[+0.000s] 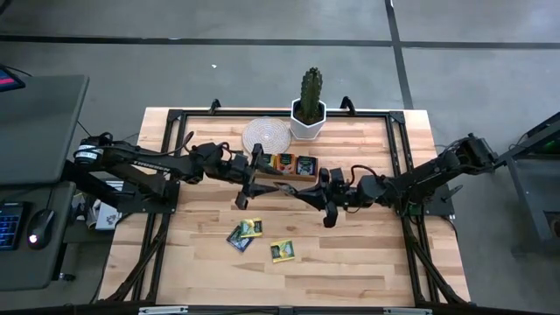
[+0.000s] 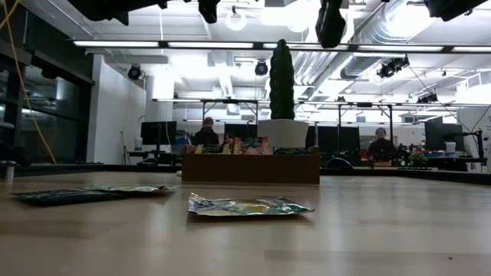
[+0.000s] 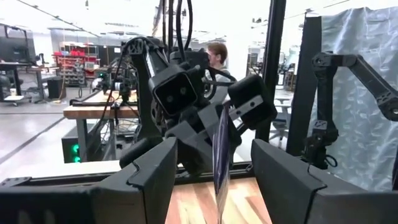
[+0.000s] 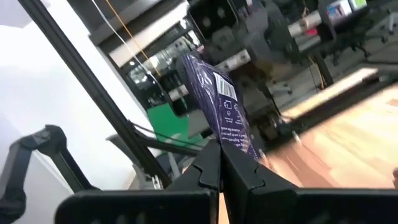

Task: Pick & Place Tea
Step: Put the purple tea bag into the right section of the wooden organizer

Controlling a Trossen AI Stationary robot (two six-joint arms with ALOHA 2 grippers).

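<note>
Dark blue foil marks the tea packet (image 4: 219, 109) pinched on edge in the right gripper (image 4: 219, 163), whose jaws are closed tight on its lower border above the middle of the wooden desk (image 1: 367, 262). The left gripper (image 3: 214, 180) faces it from close by with jaws part open on either side of the packet's thin edge, touching nothing, a stance that reads as a hand-over between arms, though the pictures cannot say which way it runs. Holding the packet upright and edge-on presumably lets it drop cleanly into a narrow slot. Just behind the two grippers, toward the desk's far edge, stands the brown wooden tray (image 1: 262, 185) with several packets already filed upright in its compartments. Three more packets (image 1: 246, 233) lie flat and well apart from the tray toward the desk's near edge, among them a yellow-green one (image 2: 247, 205), so the sorting looks well short of done. A potted cactus (image 1: 310, 98) and a round woven coaster (image 1: 266, 135) sit by the far edge, clear of the work. People are visible at workstations in the room beyond.
</note>
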